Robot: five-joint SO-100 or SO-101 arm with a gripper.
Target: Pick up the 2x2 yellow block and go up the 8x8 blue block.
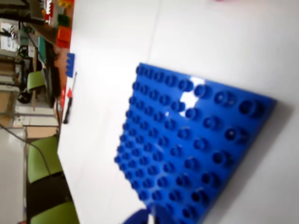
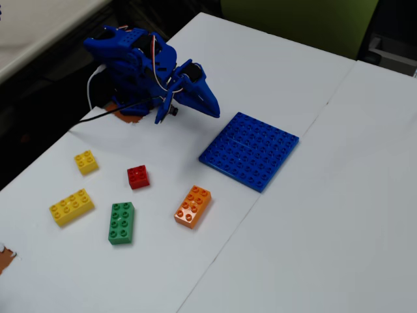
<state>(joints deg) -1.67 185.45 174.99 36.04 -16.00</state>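
In the fixed view the 2x2 yellow block (image 2: 85, 161) sits alone at the left. The gripper (image 2: 210, 107) holds nothing and looks nearly closed. The 8x8 blue block (image 2: 249, 150) lies at the right. I think picking up has not begun; the arm must reach left first.

wrist view blurred; 8x8 blue block (image 1: 187, 149) cut off at the bottom edge.
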